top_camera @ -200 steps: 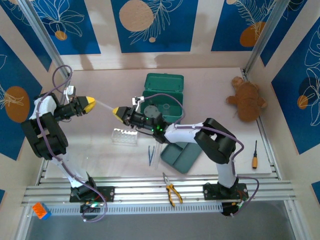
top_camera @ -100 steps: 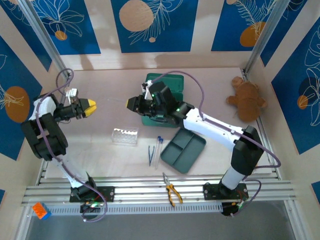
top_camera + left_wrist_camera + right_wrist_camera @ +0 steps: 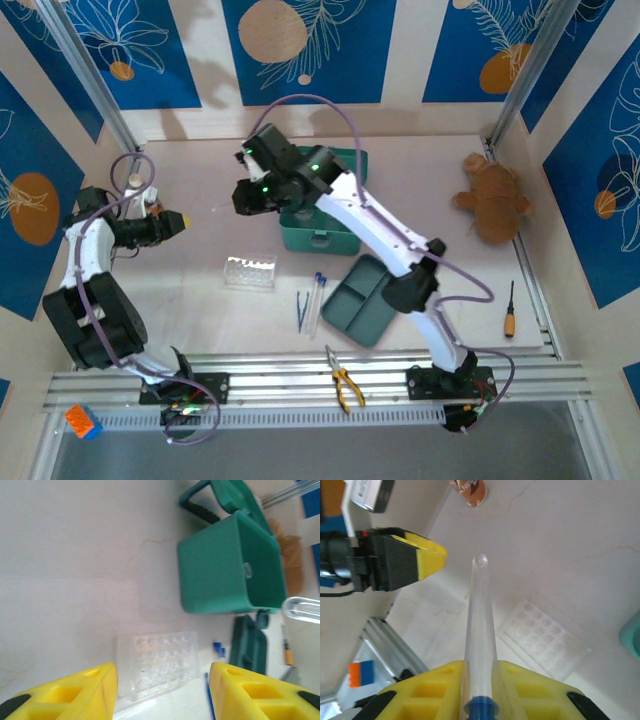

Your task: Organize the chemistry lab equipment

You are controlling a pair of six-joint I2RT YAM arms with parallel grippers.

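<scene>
Blue-capped test tube (image 3: 479, 630) held aloft beyond the tube rack (image 3: 250, 272)
The right gripper (image 3: 480, 672) clamps the tube at its capped end, raised on the rack's far side; the left gripper (image 3: 162, 690) hangs empty, jaws apart, left of the rack. We judge the end-on hold risky: the long glass could pivot or slip, miss a small well, nudge the light rack, or strike the left gripper's yellow fingers (image 3: 427, 562).
</scene>
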